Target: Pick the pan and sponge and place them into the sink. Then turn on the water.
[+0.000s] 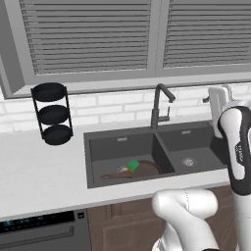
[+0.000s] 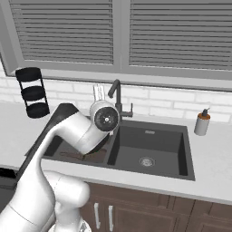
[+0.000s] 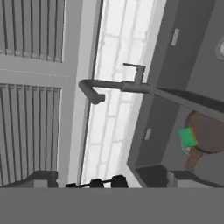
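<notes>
Nearest the base cameras, brown cabinet doors [image 2: 149, 213] run under the pale counter [image 1: 39, 171], with a dark appliance panel [image 1: 44, 228] low on the left. Set into the counter is the dark grey double-bowl sink [image 1: 93, 142]. In its left bowl lies the pan [image 1: 144, 169] — dark brown, its long handle reaching toward the bowl's front left — and the green-and-yellow sponge [image 1: 133, 165] rests on the pan's rim. The hand view shows the same pair: the sponge [image 3: 188, 137] sitting on the edge of the pan [image 3: 210, 131]. The right bowl holds a round metal drain [image 2: 146, 161].

Above the sink the gripper [image 3: 105, 176] is raised, its two dark fingertips spread wide with nothing between them (released, touching neither pan nor sponge).

Behind the divider stands the gooseneck faucet [image 1: 158, 105], its spout curving over the bowls — no stream is visible at its mouth. On the counter, a soap dispenser [image 2: 202, 122] sits right of the sink, and a black three-tier rack [image 1: 52, 113] stands well to the left. White brick backsplash [image 1: 117, 105] and slatted window blinds [image 1: 93, 32] close the scene.
</notes>
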You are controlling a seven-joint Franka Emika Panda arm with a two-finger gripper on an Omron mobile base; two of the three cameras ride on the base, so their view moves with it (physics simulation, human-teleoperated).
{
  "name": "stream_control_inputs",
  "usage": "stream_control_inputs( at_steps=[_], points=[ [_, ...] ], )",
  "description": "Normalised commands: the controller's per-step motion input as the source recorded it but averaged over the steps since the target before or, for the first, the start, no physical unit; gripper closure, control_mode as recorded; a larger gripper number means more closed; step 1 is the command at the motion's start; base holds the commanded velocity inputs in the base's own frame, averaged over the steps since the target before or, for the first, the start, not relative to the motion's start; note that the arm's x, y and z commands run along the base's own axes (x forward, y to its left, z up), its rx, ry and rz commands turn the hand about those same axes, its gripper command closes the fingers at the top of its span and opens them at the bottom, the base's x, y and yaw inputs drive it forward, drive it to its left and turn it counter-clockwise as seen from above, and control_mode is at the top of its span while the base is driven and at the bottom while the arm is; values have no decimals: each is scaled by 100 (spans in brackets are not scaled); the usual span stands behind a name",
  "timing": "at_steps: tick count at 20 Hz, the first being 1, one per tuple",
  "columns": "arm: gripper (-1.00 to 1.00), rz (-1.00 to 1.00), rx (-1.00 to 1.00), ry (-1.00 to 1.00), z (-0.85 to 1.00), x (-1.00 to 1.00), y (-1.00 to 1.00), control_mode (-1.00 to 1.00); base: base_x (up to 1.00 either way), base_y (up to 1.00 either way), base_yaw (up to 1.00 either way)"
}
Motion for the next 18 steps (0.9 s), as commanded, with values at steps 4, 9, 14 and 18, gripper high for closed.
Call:
stream_control_inputs(
  at_steps=[4, 9, 14, 18],
  points=[
    [-100, -19, 4, 0, -18, 14, -29, -100, 0, 0, 0],
    [-100, -9, 19, 0, -29, 11, -30, -100, 0, 0, 0],
    [-100, -12, 29, 4, -26, 23, -44, -100, 0, 0, 0],
    [-100, -11, 34, 14, -25, 45, -48, -100, 0, 0, 0]
  ],
)
